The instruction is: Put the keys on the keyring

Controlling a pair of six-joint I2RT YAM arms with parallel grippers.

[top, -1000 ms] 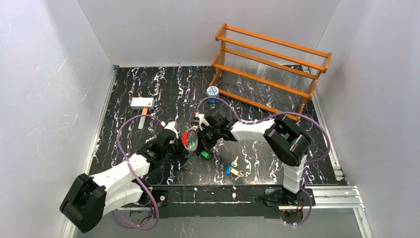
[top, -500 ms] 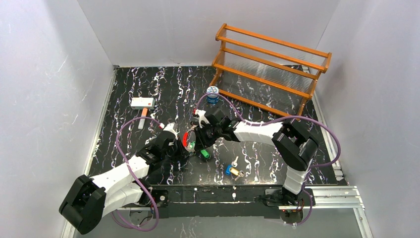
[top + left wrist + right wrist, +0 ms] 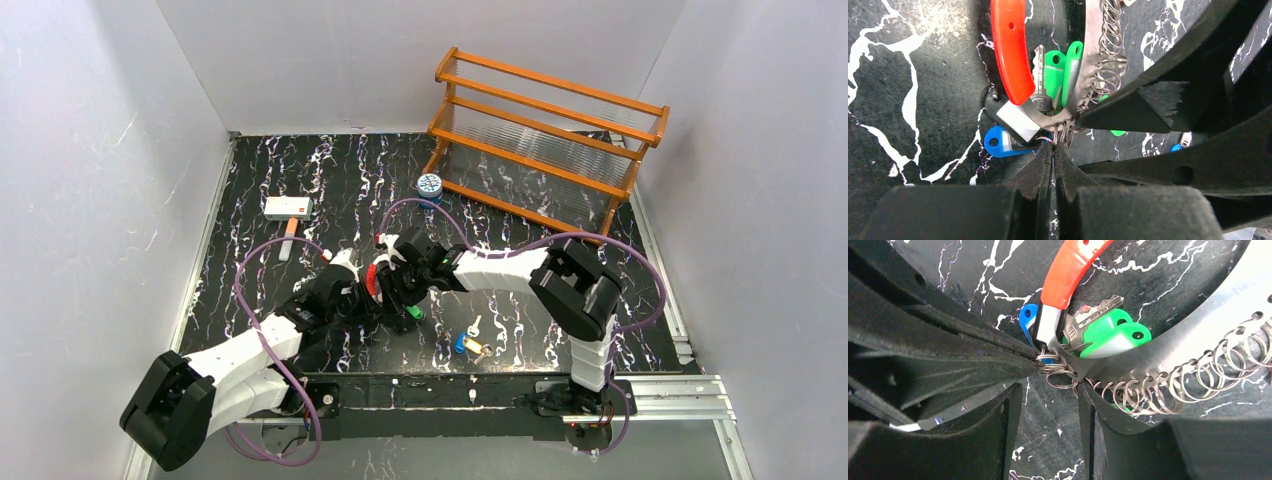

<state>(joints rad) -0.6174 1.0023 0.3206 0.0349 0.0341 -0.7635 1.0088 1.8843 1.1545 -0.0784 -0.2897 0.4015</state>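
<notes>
The keyring (image 3: pixel 1093 60) is a wide silvery band with a red grip (image 3: pixel 1010 50) and a row of small split rings. Two green-headed keys (image 3: pixel 1053 70), a blue-headed one (image 3: pixel 995 142) and a silver key (image 3: pixel 1038 65) hang at its low end. My left gripper (image 3: pixel 1053 147) is shut on the small split rings there. My right gripper (image 3: pixel 1048 390) is open, its tips either side of a split ring (image 3: pixel 1058 372), one finger against the band (image 3: pixel 1198 325). In the top view both grippers meet at the keyring (image 3: pixel 377 283). Blue and yellow keys (image 3: pixel 468 344), a silver key (image 3: pixel 474 326) and a green key (image 3: pixel 412 312) lie loose.
A wooden rack (image 3: pixel 545 125) stands at the back right, with a small blue-and-white tin (image 3: pixel 429 185) in front of it. A white box (image 3: pixel 288 207) and an orange-handled tool (image 3: pixel 288 240) lie at the left. Grey walls close three sides.
My right gripper has opened partway. The left gripper has kept its hold.
</notes>
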